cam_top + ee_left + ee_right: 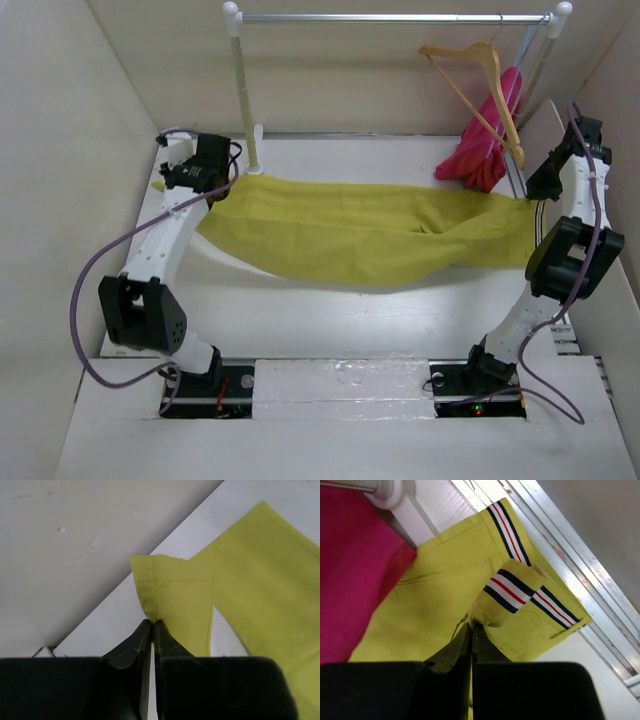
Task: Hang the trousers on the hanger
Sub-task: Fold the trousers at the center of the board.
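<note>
As things stand now: job only just begun, trousers [370, 235] not on hanger [480, 85] yet.
Done so far: both ends of trousers are held, cloth pulled out long btwn the 2 arms.
L pincer [151, 622]: shut tight on a sewn corner of the trousers, at the L end, near the L post of the rail [395, 18].
R pincer [471, 625]: shut tight on the end w/ the stripy bands [507, 590], at the R end, just beside the pink garment [355, 570].
Where trousers are: stretched L to R across the back of the worktop [350, 320]. The middle sags low and maybe touches the worktop, can't tell.
Where hanger is: up on the rail by its hook, at the R end, above the trousers' R end, not touching them. Pink garment hangs right by it.
Still to do: lift trousers up to hanger and lay them over it. I think most of the job is left.
Count, trousers: 1
Count, hangers: 2, one w/ the pink garment on it
Count, pink garments: 1
Count, rails: 1
Count, arms: 2, w/ 1 pincer each
Count, stripy bands seen: 2, both at the R end
</note>
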